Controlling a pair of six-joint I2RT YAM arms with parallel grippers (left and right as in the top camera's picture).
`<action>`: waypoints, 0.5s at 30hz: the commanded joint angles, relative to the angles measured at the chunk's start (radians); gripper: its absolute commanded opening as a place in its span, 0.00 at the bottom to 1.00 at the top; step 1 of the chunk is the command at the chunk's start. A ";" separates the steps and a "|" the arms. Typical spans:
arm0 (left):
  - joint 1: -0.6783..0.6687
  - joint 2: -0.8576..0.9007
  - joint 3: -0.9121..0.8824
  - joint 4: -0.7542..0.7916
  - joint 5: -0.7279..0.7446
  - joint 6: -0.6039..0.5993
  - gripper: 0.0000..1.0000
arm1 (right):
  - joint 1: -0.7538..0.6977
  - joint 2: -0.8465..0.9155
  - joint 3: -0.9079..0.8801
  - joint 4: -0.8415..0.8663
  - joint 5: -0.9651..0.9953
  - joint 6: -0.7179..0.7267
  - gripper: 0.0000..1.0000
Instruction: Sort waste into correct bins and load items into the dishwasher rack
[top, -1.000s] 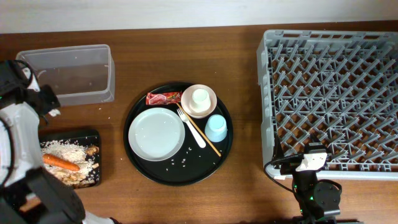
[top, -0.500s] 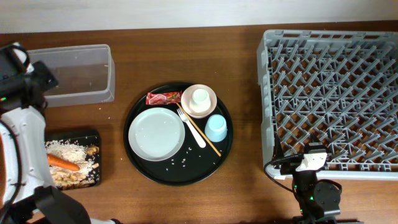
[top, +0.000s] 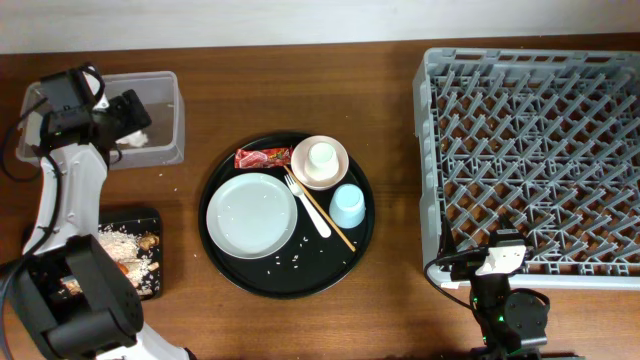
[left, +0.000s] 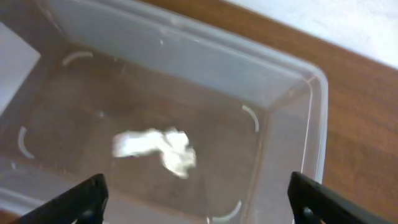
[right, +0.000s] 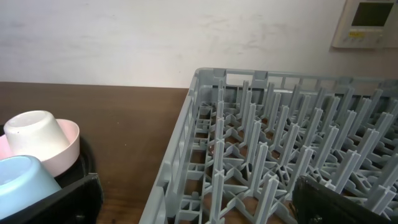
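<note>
The crumpled white tissue (left: 155, 149) is seen lying loose inside the clear rectangular plastic tub (left: 283, 121), beneath the left claw (left: 199, 202), which is held wide open and empty, the piece being judged already sorted.

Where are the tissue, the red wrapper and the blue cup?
tissue (left: 158, 149), left wrist view, middle of the crumpled wad.
red wrapper (top: 262, 157), overhead view, its centre.
blue cup (top: 347, 206), overhead view, its middle.

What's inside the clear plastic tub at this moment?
A crumpled white tissue lies on the floor of the clear tub. Overhead, the left gripper covers part of its inside.
</note>
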 joint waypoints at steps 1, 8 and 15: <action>-0.013 -0.096 0.010 -0.050 0.021 0.002 0.95 | -0.007 -0.008 -0.005 -0.007 -0.002 -0.006 0.99; -0.130 -0.255 0.010 -0.147 0.096 0.001 0.96 | -0.007 -0.008 -0.005 -0.007 -0.002 -0.006 0.99; -0.334 -0.291 0.008 -0.343 0.186 0.001 0.99 | -0.007 -0.008 -0.005 -0.007 -0.002 -0.006 0.99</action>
